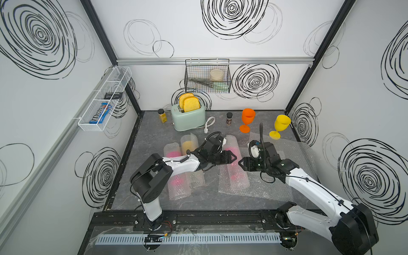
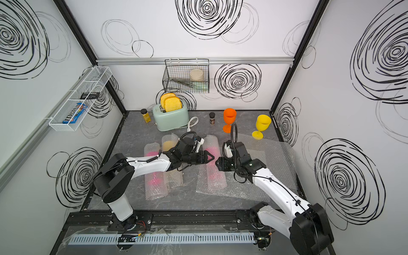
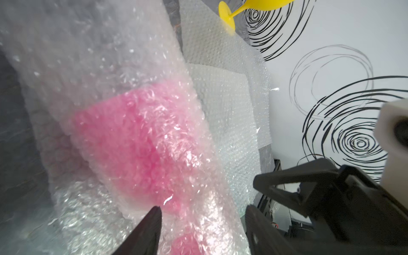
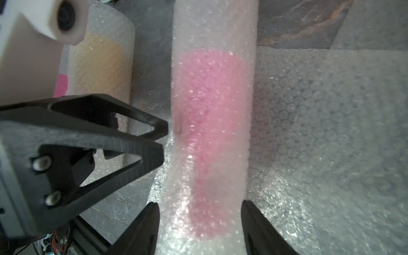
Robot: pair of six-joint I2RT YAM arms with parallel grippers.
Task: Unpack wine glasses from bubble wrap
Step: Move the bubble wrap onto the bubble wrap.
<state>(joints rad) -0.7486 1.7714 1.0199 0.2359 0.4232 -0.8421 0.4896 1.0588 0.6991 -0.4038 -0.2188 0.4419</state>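
Bubbly clear tube, pink goblet inside, flat dimpled sheets beside it

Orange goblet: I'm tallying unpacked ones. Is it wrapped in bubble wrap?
No, the orange goblet stands bare and upright on the table near the back wall.

Robot test cell dressed as a small kitchen. A mint-green toaster holding toast slices stands at the back of a dark stone-look tabletop. A yellow spice jar sits just left of it and a dark spice jar to its right. A black wire basket hangs above the toaster, and a white wire shelf is mounted to its left. White swirl-printed walls surround it. Two robot arms are bolted to a black rail in front.
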